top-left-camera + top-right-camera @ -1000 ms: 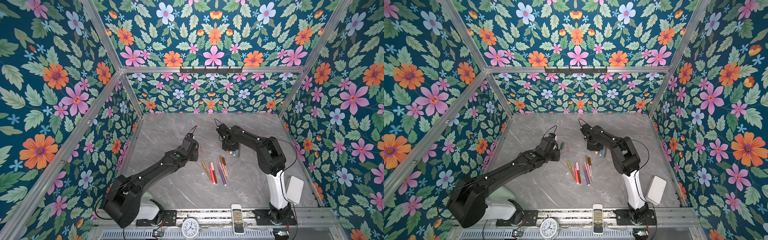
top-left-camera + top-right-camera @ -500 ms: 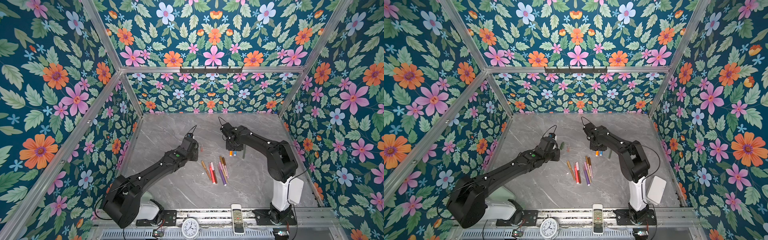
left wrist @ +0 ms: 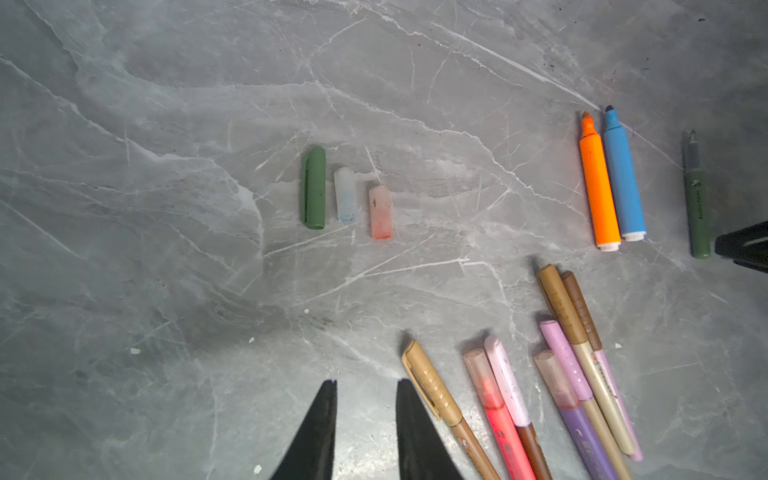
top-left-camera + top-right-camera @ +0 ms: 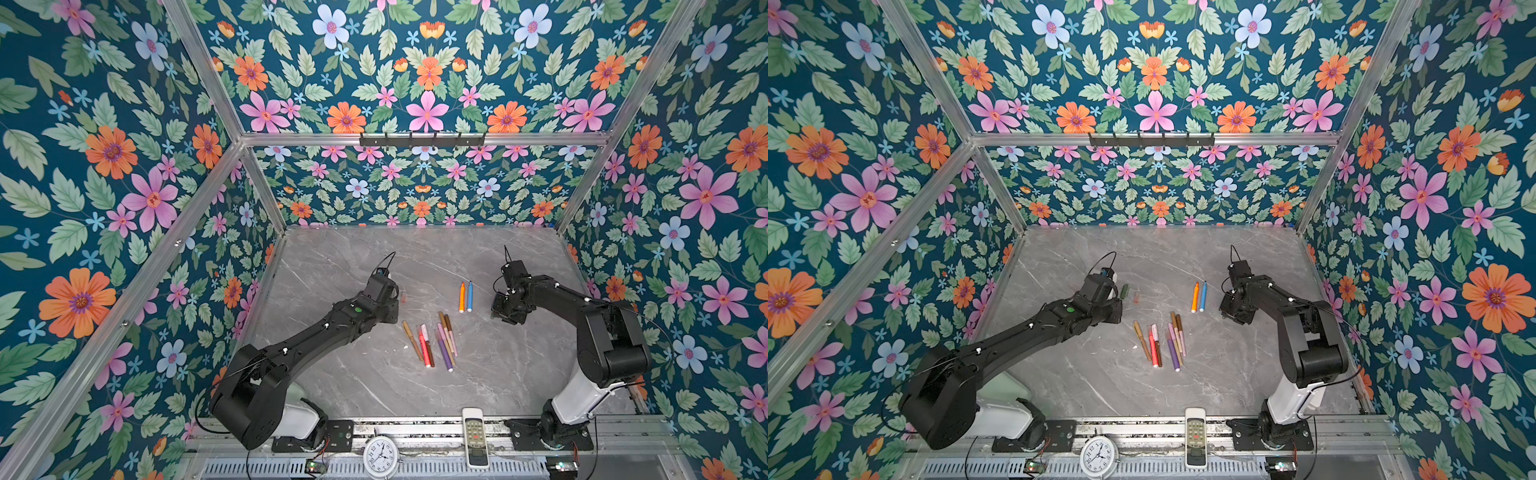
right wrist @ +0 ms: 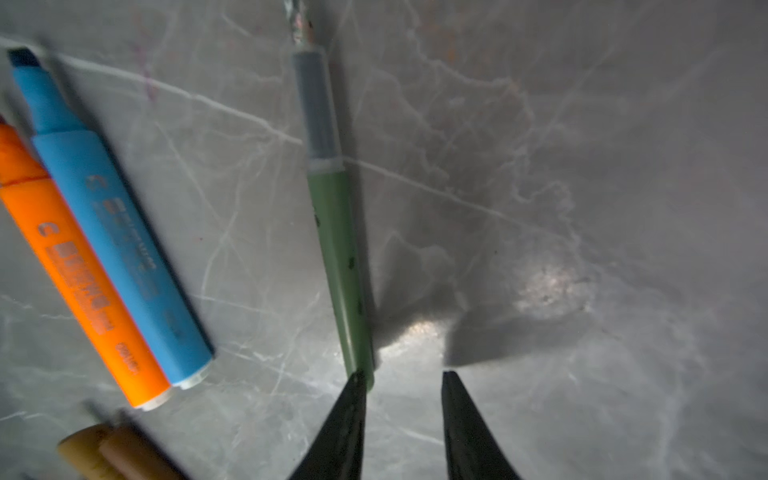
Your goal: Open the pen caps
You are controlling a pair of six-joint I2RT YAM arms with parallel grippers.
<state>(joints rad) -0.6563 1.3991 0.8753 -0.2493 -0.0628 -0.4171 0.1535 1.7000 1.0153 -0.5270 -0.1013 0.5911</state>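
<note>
Both my left gripper [image 3: 365, 384] and right gripper [image 5: 403, 374] are slightly spread and empty; the capped pens [image 4: 444, 353] lie lower-centre in both top views, caps [image 3: 557, 299] pointing up-frame, nearer my left.

- The left arm [image 4: 316, 336] stretches low from the near-left base toward the centre.
- The left gripper [image 3: 365, 384] is slightly parted and empty.
- The right arm [image 4: 582, 307] is bent at the elbow and reaches left.
- The right gripper [image 5: 405, 374] is parted and empty.

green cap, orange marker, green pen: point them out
green cap [image 3: 314, 187]: left wrist view, middle of its side
orange marker [image 3: 599, 191]: left wrist view, mid barrel
green pen [image 5: 341, 257]: right wrist view, green barrel
</note>
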